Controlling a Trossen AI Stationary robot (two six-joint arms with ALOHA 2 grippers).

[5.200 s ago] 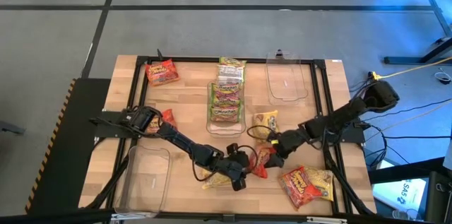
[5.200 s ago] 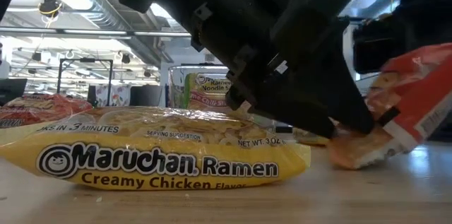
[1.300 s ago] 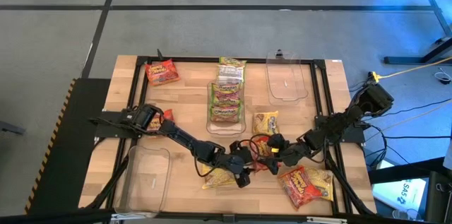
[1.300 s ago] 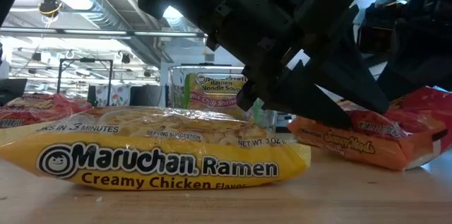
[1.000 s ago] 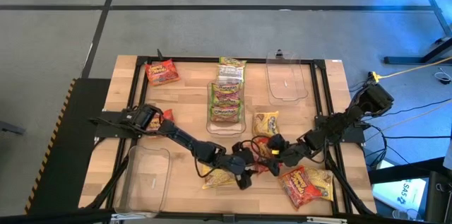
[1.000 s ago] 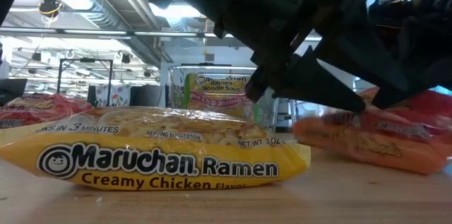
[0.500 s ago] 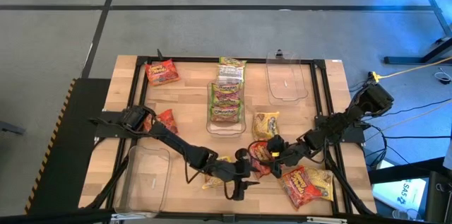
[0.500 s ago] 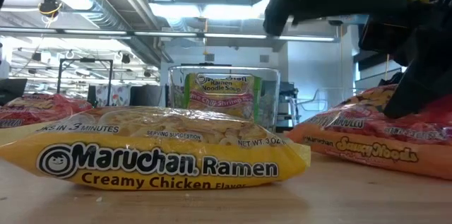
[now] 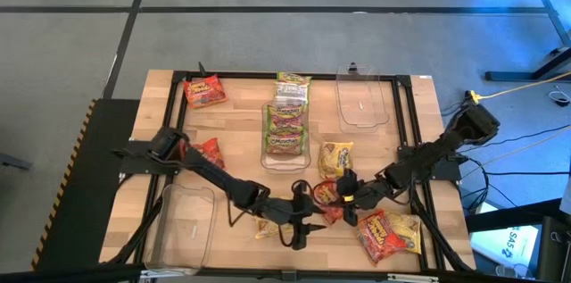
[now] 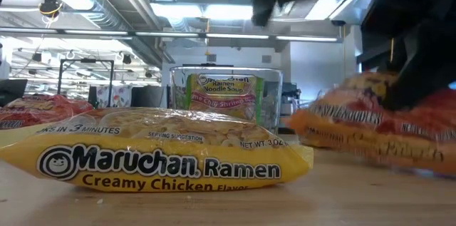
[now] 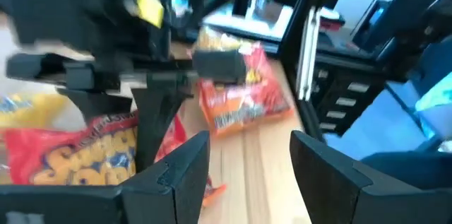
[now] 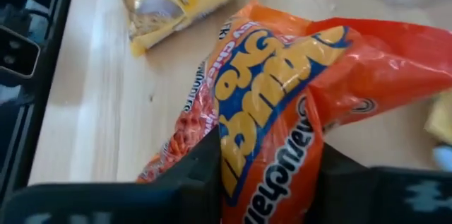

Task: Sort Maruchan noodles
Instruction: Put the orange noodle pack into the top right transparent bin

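**Right hand pinching a red packet near the tabletop's front edge**

The wooden tabletop (image 9: 232, 136) stood on a grey floor, with a workshop visible behind it in the low view. A clear bin (image 9: 285, 131) at the centre held green packets (image 9: 285, 120), with one more green packet (image 9: 292, 85) lying just beyond it. An empty bin (image 9: 361, 100) sat at the far right and another bin (image 9: 186, 220) at the near left.

The right hand (image 9: 332, 195) reached in from the right and pinched a red packet (image 12: 282, 111), its fingers (image 12: 201, 164) pressed against both sides of the crinkled wrapper. That packet lay near the front edge, just nearer than a yellow packet (image 9: 335, 156). The left hand (image 9: 302, 234) hung near the front edge, just left of the right hand, its fingers (image 11: 169, 174) spread apart and empty.

A yellow Creamy Chicken packet (image 10: 153, 155) lay flat at the front, beside the left arm. Further red and yellow packets (image 9: 388, 234) were heaped at the near right. One red packet (image 9: 204, 92) rested at the far left corner and another (image 9: 210, 152) at the left beside the left arm.
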